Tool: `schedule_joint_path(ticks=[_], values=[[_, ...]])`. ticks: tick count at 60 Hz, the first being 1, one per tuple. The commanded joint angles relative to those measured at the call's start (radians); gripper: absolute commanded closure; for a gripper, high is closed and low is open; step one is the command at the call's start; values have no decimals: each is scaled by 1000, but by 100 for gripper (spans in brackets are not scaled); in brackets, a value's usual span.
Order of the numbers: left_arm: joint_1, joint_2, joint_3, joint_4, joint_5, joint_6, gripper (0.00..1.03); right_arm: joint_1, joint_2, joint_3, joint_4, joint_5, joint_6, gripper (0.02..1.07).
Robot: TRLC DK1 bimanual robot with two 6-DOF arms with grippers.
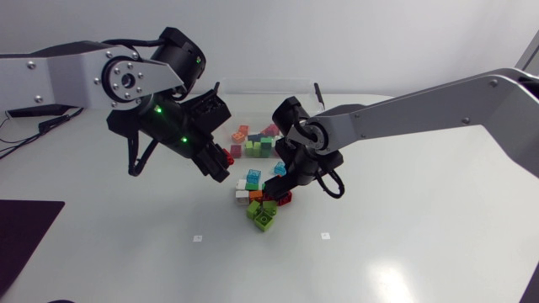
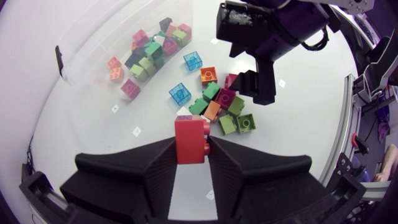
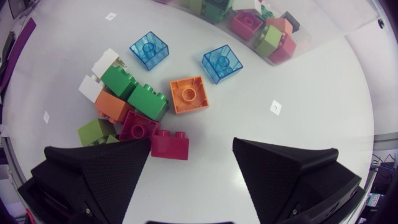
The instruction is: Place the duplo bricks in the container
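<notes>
1. My left end effector is clamped on a red brick, a finger on each side; the brick's long axis seems to run along the fingers
2. The container lies straight ahead, toward the worktop's far edge, with bricks inside. I judge the left arm nearer
3. My right end effector gapes wide and empty over the loose pile, mid-worktop
4. Only the left wrist view shows the grip plainly; the head view barely does

Saw white table bearing dark mat at its left edge; noted two small square marks well apart on it
</notes>
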Motion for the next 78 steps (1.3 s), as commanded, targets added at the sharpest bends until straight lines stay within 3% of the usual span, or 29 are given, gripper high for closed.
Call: schedule_joint_path(ticks=[1, 12, 25, 35, 41, 49, 64, 78], values=[[16, -32, 41, 3, 2, 15, 74, -4, 30, 17, -19, 9, 31, 12], [37, -34, 71, 6, 2, 21, 74, -3, 43, 20, -25, 9, 35, 12], [56, -26, 129, 62, 22, 18, 74, 2, 70, 42, -30, 10, 35, 23], [69, -3, 172, 90, 45, 9, 73, 8, 83, 55, -34, 14, 35, 48], [77, 9, 187, 111, 50, 7, 73, 11, 89, 60, -34, 14, 34, 57], [88, 35, 225, 125, 57, -3, 73, 17, 104, 68, -39, 14, 32, 58], [95, 75, 264, 179, 84, -23, 73, 23, 113, 62, -44, 20, 35, 75], [95, 134, 318, 213, 100, -42, 73, 0, 3, 6, -53, 29, 26, 77]])
